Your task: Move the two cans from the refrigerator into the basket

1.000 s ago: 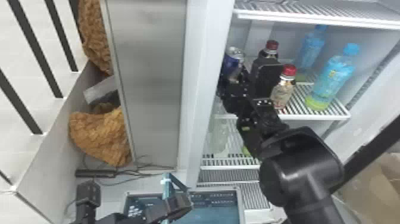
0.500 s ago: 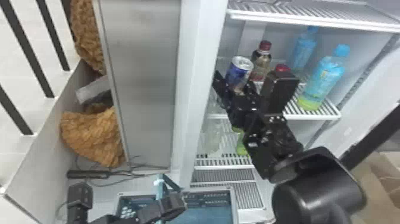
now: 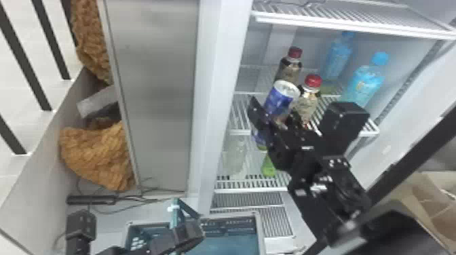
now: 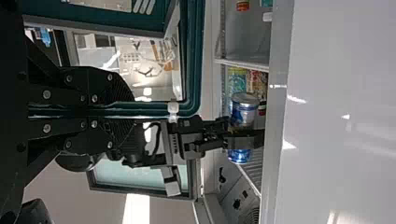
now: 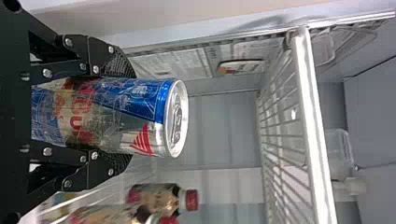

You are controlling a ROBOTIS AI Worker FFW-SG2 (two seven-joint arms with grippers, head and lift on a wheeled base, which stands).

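My right gripper (image 3: 276, 117) is shut around a blue and silver can (image 3: 281, 96), which hangs upright in front of the red-capped bottles, at the refrigerator's opening. In the right wrist view the can (image 5: 135, 116) lies between the fingers of the right gripper (image 5: 88, 115), its lid end pointing away from the palm. The left wrist view also shows this can (image 4: 243, 109). Low in the head view, my left gripper (image 3: 182, 222) is at the basket (image 3: 259, 234). From its own wrist, the left gripper (image 4: 114, 110) is closed on the basket's teal handle (image 4: 192, 70).
Red-capped bottles (image 3: 312, 91) and blue bottles (image 3: 366, 81) stand on the refrigerator shelf, behind and right of the can. A wire shelf (image 3: 339, 22) spans above them. The refrigerator's white left edge (image 3: 217, 101) rises close beside the can; clear bottles (image 3: 237, 154) stand lower.
The right gripper has brought the can forward from the shelf toward the camera, now clear of the red-capped bottles' side and larger in view. The left gripper stays at the basket; the head view has shifted slightly.
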